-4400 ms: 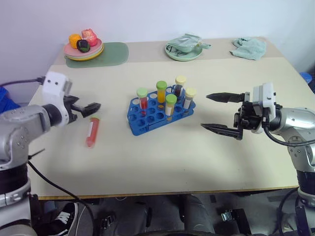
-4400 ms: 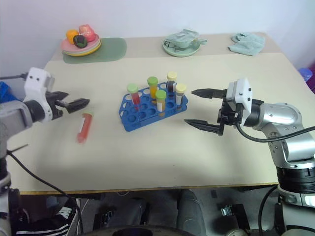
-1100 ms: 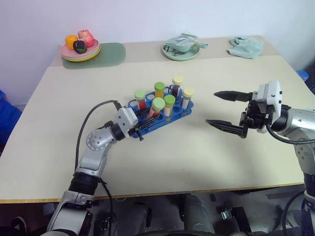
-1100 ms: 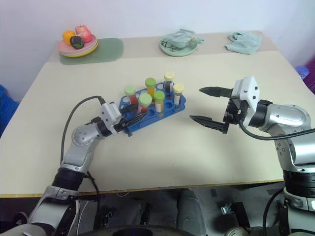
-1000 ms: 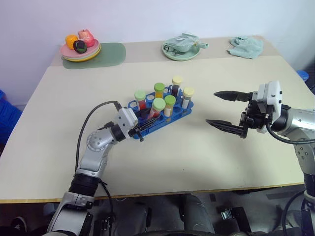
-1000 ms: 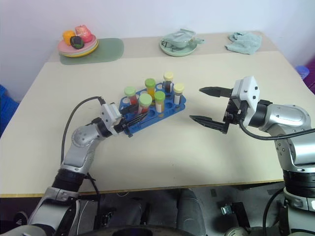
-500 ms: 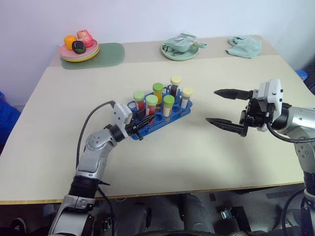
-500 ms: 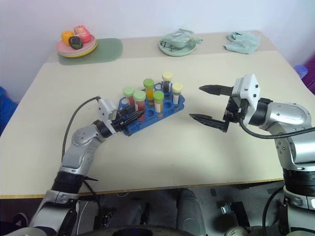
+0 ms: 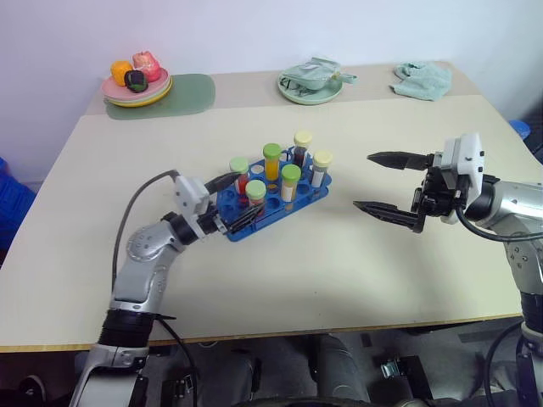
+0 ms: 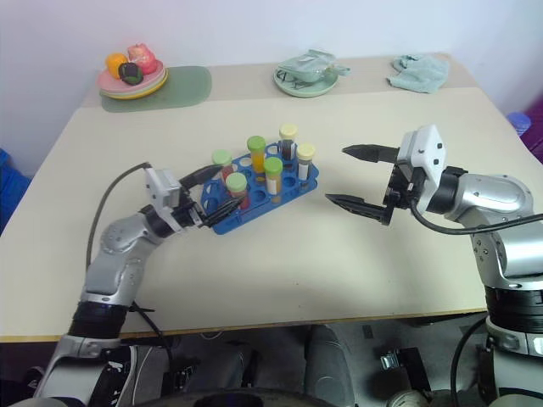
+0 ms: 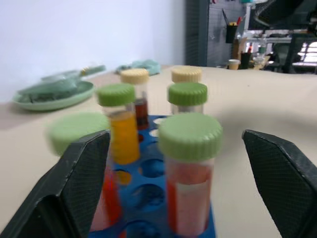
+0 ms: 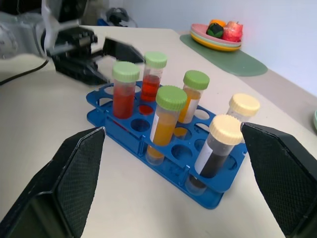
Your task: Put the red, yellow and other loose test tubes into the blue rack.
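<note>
A broad beige table filled most of the head views, its near edge running across the lower part of the frame. Behind it, along the top, stood a plain pale wall, evenly lit. At the upper left of the table lay a green mat carrying a stack of plates with toy food. At upper centre sat a pale green dish holding crumpled material, and at upper right a light green cloth. Something blue showed at the left edge, beyond the table. Under the near edge the floor was dark and cluttered. In the left wrist view, dark shelving stood far off.
</note>
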